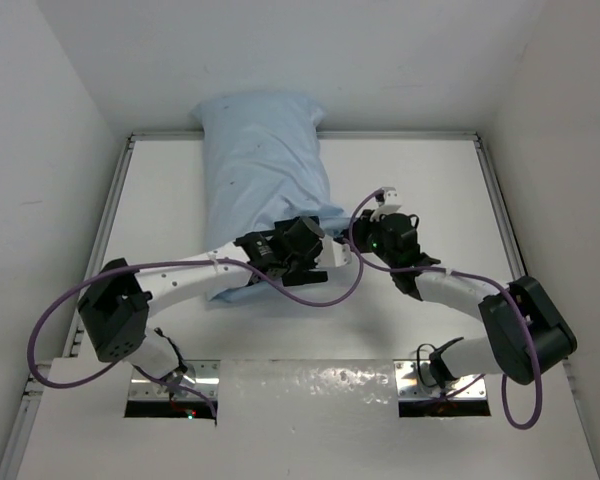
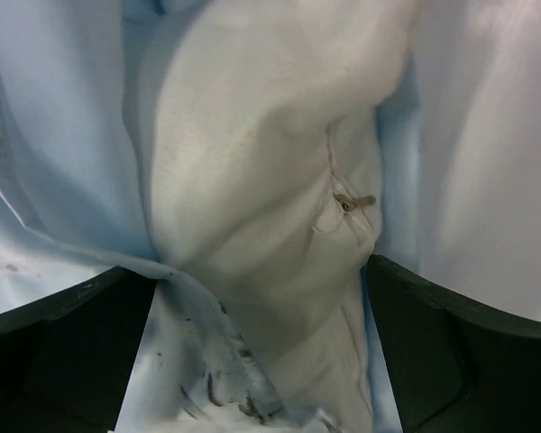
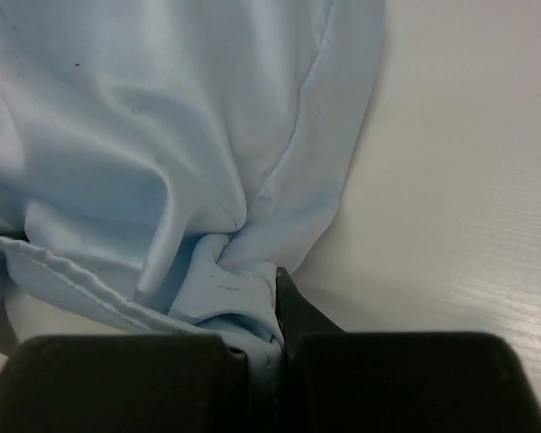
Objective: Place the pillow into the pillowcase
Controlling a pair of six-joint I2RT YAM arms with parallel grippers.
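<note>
The light blue pillowcase (image 1: pixel 265 160) lies plump on the table, running from the back wall toward the arms, with the pillow inside it. In the left wrist view the white pillow (image 2: pixel 252 180) bulges out of the pillowcase (image 2: pixel 54 135) opening. My left gripper (image 1: pixel 272 242) is at that near opening; its open jaws (image 2: pixel 261 343) straddle the bunched pillow end, with a bit of the case hem beside it. My right gripper (image 1: pixel 358 228) is shut (image 3: pixel 278 298) on a pinched fold of the pillowcase (image 3: pixel 162 135) at its near right corner. In the top view the pillow is almost entirely hidden.
The white table (image 1: pixel 430 180) is walled by white panels at the left, back and right. Purple cables loop from both arms over the near table. Two metal base plates (image 1: pixel 445 385) sit at the near edge.
</note>
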